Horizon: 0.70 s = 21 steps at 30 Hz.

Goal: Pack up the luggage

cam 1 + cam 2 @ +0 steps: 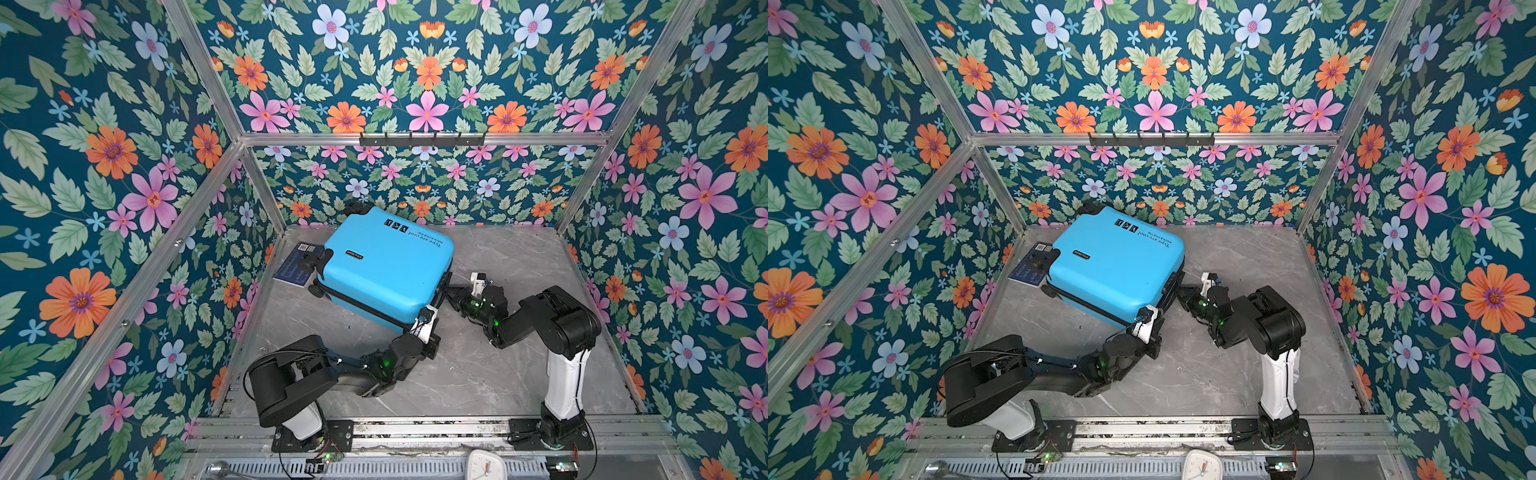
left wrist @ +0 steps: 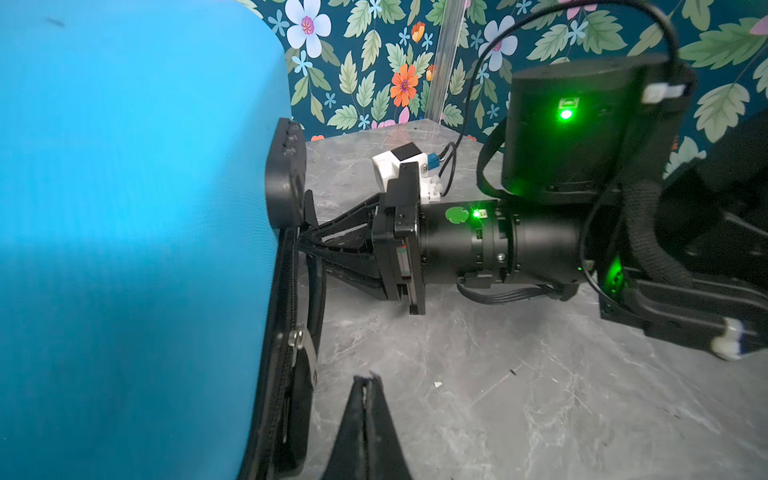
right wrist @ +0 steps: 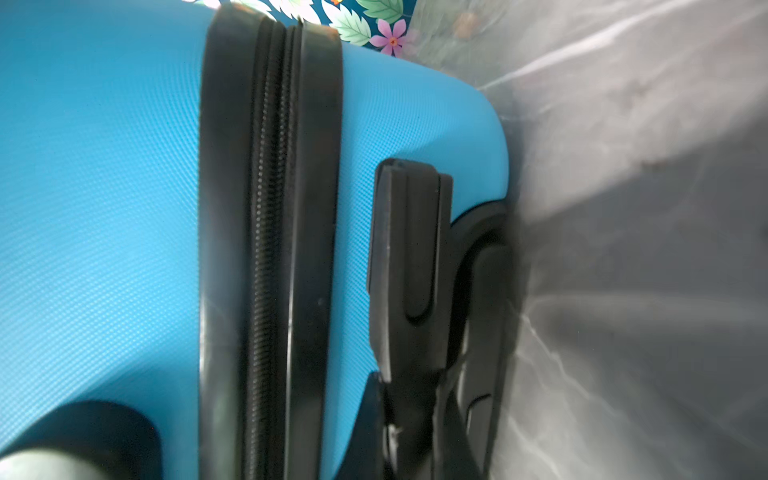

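Observation:
The luggage (image 1: 386, 270) (image 1: 1117, 266) is a bright-blue hard-shell suitcase lying closed at the back middle of the grey table, its near edge resting on it. Its black zip band (image 3: 270, 249) runs down the side. My right gripper (image 1: 451, 291) (image 2: 309, 239) (image 3: 409, 399) reaches in from the right and is shut on the black handle (image 3: 409, 249) on that side. My left gripper (image 2: 366, 380) is shut and empty, low over the table just beside the suitcase's near right corner.
A dark-blue printed card (image 1: 297, 264) lies partly under the suitcase's left end. A white clock (image 1: 484, 465) sits on the front rail. A black hook rack (image 1: 422, 139) hangs on the back wall. Flowered walls close in three sides.

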### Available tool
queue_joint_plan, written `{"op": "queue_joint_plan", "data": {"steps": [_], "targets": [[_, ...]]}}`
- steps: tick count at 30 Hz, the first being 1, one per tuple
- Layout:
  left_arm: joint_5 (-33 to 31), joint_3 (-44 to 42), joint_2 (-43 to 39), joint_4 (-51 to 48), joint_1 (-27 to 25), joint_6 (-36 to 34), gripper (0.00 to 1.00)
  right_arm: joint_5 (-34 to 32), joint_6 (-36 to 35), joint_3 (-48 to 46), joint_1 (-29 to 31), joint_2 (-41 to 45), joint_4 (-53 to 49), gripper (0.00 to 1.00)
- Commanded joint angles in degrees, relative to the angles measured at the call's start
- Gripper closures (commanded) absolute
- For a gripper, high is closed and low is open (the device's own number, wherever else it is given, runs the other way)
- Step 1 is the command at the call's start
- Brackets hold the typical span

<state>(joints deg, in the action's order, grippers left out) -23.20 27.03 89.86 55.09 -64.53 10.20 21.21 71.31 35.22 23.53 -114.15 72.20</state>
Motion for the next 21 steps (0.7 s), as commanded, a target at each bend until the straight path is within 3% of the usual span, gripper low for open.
{"op": "queue_joint_plan", "data": {"steps": [1, 4, 6, 10, 14, 17, 21], "targets": [[-4.7, -0.1, -4.5, -4.9, 0.0, 2.3, 0.86, -0.1, -2.8, -2.1, 1.0, 0.7, 0.8, 1.00], [-11.4, -0.4, -12.3, -15.5, -0.7, 7.1, 0.53, -1.9, -2.4, -5.2, 1.2, 2.0, 1.7, 1.00], [-15.2, -1.0, -17.9, -22.7, -0.9, 11.9, 0.43, -3.2, -2.2, -7.5, 1.1, 2.8, 2.9, 1.00], [-20.6, -2.4, -27.5, -35.4, -0.9, 21.3, 0.43, -5.3, -1.4, -12.5, 1.2, 3.8, 6.0, 1.00], [-22.8, -4.1, -30.8, -37.4, 0.2, 21.2, 0.42, -8.6, -0.5, -16.4, 4.0, 3.8, 9.4, 1.00], [-20.5, -3.8, -30.0, -37.2, 2.8, 20.6, 0.41, -12.8, -0.8, -17.5, 8.7, 4.5, 9.4, 1.00], [-12.6, -2.8, -27.1, -36.8, 9.6, 20.5, 0.40, -22.8, -0.4, -17.9, 17.8, 5.5, 9.4, 1.00]]}}
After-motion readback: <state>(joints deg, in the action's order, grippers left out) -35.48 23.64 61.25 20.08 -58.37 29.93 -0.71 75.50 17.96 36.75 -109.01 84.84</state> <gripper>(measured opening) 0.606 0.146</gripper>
